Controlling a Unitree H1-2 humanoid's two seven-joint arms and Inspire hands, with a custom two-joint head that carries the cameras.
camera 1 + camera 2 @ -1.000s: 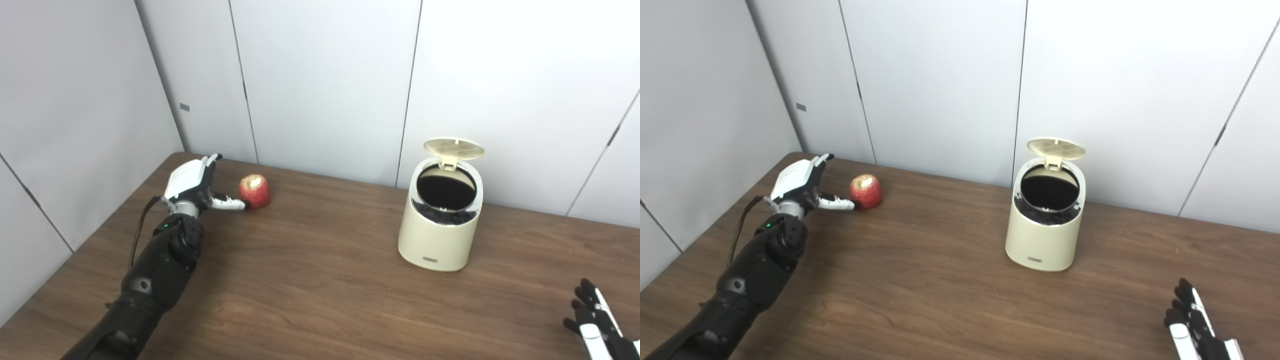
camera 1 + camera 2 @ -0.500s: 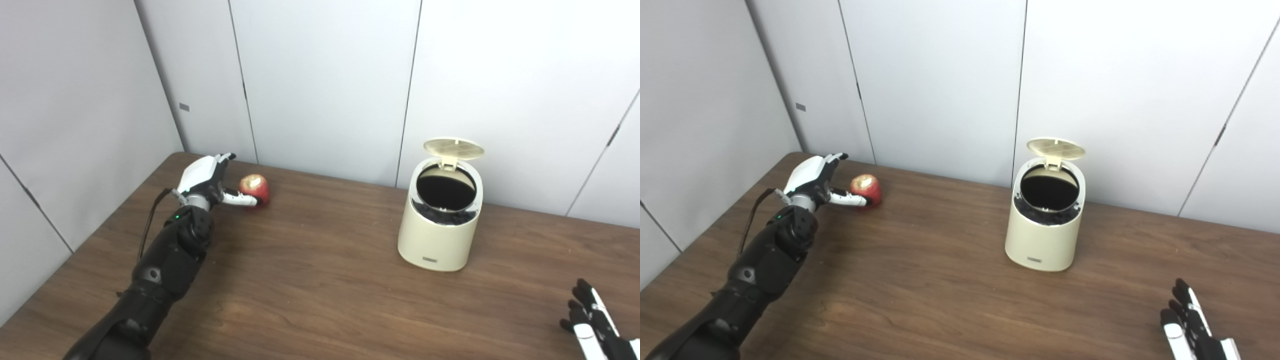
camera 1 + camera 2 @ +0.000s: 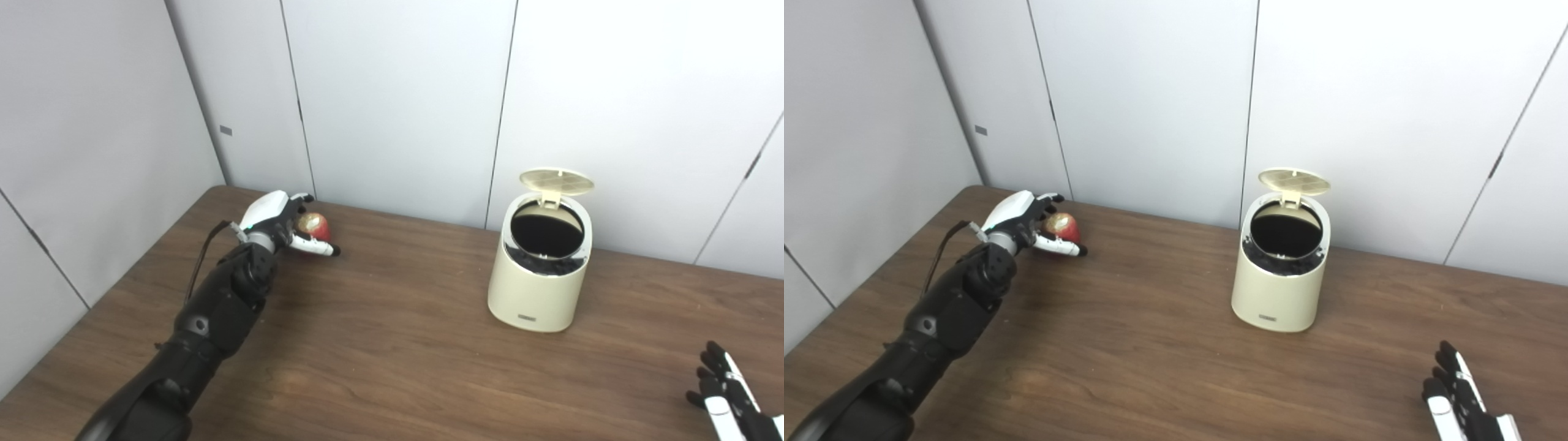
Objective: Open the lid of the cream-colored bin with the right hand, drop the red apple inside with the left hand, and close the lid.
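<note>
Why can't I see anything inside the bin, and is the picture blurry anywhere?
In the left eye view the cream-colored bin's opening is deep shadow, so its contents cannot be made out; the table carries a soft sheen without harsh glare. In the right eye view the apple beside the left hand looks small and soft, and the right hand is cropped at the frame's edge.

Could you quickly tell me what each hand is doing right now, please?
Left hand: open, fingers around the apple.
Right hand: open, empty.
</note>
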